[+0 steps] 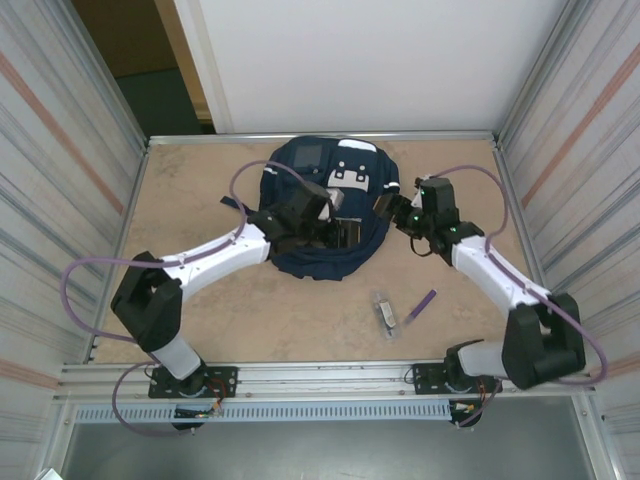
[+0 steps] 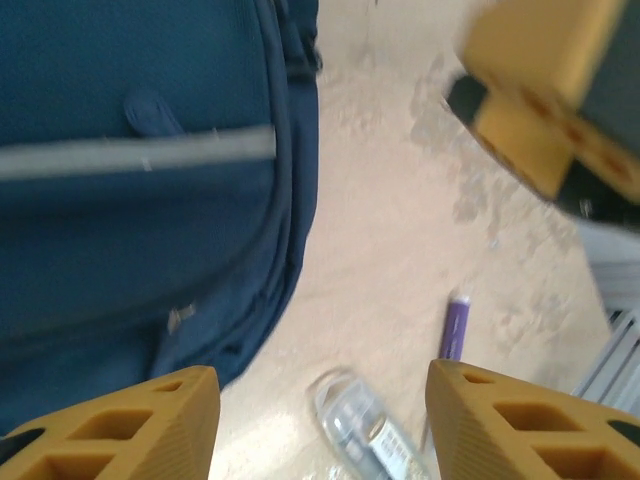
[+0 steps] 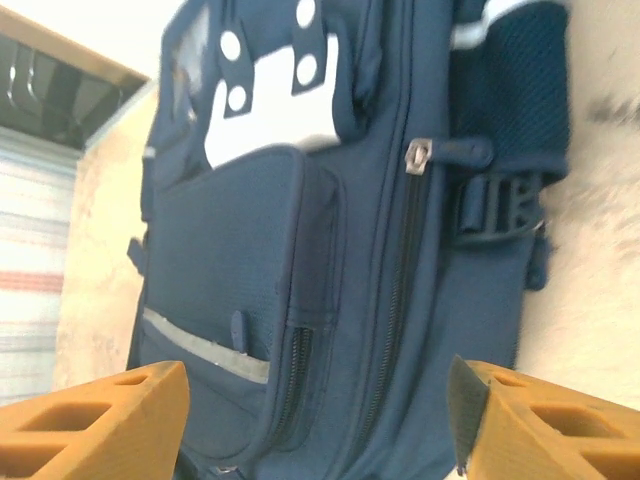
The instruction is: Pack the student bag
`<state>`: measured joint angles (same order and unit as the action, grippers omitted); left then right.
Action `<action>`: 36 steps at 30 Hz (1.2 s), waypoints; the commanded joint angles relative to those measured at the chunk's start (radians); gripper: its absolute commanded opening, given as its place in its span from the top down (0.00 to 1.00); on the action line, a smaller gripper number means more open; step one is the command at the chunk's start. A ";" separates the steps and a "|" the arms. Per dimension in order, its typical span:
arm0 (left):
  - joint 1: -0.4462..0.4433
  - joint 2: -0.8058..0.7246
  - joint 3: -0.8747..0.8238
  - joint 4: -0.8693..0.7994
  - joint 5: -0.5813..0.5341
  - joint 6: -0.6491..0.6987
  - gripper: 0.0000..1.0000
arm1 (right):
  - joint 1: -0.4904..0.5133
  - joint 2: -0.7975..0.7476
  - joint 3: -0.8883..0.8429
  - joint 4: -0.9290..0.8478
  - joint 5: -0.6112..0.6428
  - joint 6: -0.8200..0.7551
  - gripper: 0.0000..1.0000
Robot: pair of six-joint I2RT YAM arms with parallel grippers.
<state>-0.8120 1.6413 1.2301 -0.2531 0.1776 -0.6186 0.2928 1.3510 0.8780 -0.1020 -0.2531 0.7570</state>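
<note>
I have the student bag (image 1: 330,215) lying flat on the surface (image 1: 290,320), toward the far side and roughly midway between the side walls. My left hand (image 1: 340,232) hangs over the near half of the bag, reaching in from the left. My right hand (image 1: 388,207) is at the bag's right edge, just beside it, and the two hands are near each other. Closer to me and right of the bag's near end, a small container (image 1: 385,312) and a pen (image 1: 421,304) lie on the surface. The pen is just right of the container, and both lie apart from the bag.
</note>
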 commanded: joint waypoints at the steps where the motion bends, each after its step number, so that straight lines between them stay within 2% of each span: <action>1: 0.002 -0.014 -0.052 0.027 -0.122 0.035 0.43 | 0.027 0.102 0.082 -0.055 -0.099 0.038 0.35; 8: 0.001 0.068 -0.023 0.023 -0.192 0.048 0.42 | 0.068 0.260 0.190 -0.074 -0.076 0.050 0.51; 10: 0.002 0.089 -0.024 0.046 -0.180 0.055 0.43 | 0.077 0.291 0.208 -0.083 -0.078 0.058 0.56; 13: 0.002 0.130 -0.006 0.061 -0.138 0.045 0.46 | 0.090 0.321 0.224 -0.099 -0.081 0.077 0.57; 14: 0.000 0.139 -0.005 0.070 -0.131 0.039 0.46 | 0.094 0.326 0.225 -0.100 -0.076 0.080 0.60; 17: -0.003 0.168 -0.007 0.089 -0.157 0.025 0.50 | 0.095 0.327 0.222 -0.100 -0.065 0.084 0.80; 18: -0.003 0.179 -0.004 0.096 -0.183 0.026 0.52 | 0.092 0.326 0.219 -0.101 -0.064 0.084 0.85; 23: -0.001 0.183 0.014 0.084 -0.290 0.077 0.90 | 0.076 0.298 0.202 -0.111 -0.049 0.082 1.00; 25: -0.001 0.141 -0.006 0.091 -0.317 0.140 1.00 | 0.052 0.297 0.200 -0.118 -0.050 0.078 1.00; 27: 0.002 0.090 -0.042 0.098 -0.310 0.200 1.00 | 0.018 0.304 0.205 -0.120 -0.060 0.077 1.00; 32: 0.018 -0.022 -0.139 0.071 -0.214 0.382 1.00 | -0.076 0.384 0.295 -0.097 -0.098 0.054 1.00; 35: 0.018 -0.030 -0.180 0.090 -0.177 0.447 1.00 | -0.141 0.478 0.383 -0.094 -0.166 0.027 1.00; 36: 0.017 -0.020 -0.174 0.106 -0.161 0.451 1.00 | -0.156 0.493 0.399 -0.091 -0.194 0.033 0.97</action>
<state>-0.7937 1.6604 1.0836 -0.1150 -0.0250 -0.2764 0.2222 1.7771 1.2037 -0.2493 -0.4908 0.8188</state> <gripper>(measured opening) 0.044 0.076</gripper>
